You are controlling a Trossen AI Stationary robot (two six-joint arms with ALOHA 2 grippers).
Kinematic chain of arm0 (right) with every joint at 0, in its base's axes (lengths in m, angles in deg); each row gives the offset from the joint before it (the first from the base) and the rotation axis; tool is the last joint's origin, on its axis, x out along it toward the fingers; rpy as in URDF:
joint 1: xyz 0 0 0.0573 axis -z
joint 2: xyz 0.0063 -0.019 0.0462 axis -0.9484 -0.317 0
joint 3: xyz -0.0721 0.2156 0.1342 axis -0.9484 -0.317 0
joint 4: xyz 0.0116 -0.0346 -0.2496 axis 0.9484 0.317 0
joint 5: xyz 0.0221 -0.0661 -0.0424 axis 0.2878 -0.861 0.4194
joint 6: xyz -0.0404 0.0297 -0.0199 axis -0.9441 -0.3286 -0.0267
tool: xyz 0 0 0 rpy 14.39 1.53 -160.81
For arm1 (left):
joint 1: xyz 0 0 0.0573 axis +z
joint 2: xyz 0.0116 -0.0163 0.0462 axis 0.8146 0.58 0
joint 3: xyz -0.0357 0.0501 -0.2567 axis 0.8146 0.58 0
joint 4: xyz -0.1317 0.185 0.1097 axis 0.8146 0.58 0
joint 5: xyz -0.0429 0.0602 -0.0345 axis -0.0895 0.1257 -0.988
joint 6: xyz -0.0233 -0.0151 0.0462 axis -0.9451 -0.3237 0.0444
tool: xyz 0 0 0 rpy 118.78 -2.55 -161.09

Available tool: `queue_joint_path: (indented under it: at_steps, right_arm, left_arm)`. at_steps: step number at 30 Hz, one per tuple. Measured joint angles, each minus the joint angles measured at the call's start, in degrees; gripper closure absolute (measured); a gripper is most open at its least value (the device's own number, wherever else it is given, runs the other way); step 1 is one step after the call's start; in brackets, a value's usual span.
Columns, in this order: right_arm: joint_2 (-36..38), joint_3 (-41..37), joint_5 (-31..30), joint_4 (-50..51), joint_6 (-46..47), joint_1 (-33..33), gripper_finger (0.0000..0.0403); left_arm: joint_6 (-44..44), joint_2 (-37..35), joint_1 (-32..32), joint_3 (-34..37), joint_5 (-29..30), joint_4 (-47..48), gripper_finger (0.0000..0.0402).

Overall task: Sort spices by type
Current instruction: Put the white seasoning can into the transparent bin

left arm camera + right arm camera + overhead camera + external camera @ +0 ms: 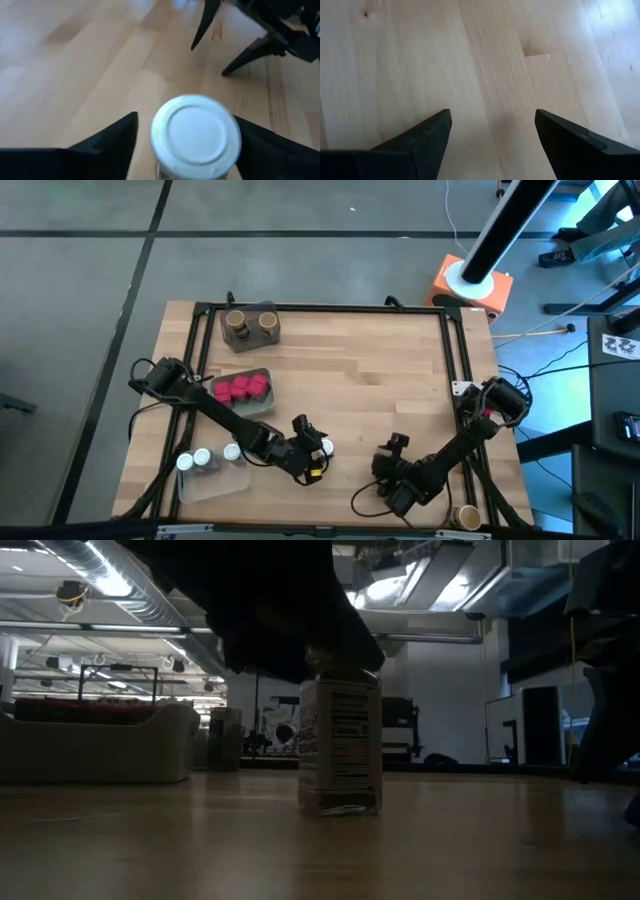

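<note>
View from above: my left gripper [316, 452] sits over the front middle of the table [380, 370], straddling a white-capped jar [326, 447] that stands upright, its long axis vertical. In the left wrist view the round cap [196, 131] lies squarely between the two fingers [107, 137], with a gap showing on the left side, so I read the jaws as spread around the jar and not yet pressing it (the low view hides the contact under a dark mass). The jar is far nearer this arm than the other; I judge that closing straight in is all the grip needs. The clear tray [215, 480] holding the other white-capped jars [202, 458] lies back toward the left arm's base, just beside the elbow. My right gripper [392, 465] waits nearby, fingers [420, 137] apart over bare wood, holding nothing.
</note>
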Motion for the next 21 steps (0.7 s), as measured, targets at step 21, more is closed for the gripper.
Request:
queue_joint_path:
  at_steps: [21]
  right_arm:
    - [-0.31, -0.13, -3.19, -2.51, -0.07, 0.15, 0.0109]
  left_arm:
    - [-0.42, -7.02, -6.32, -5.57, 0.07, 10.93, 0.0212]
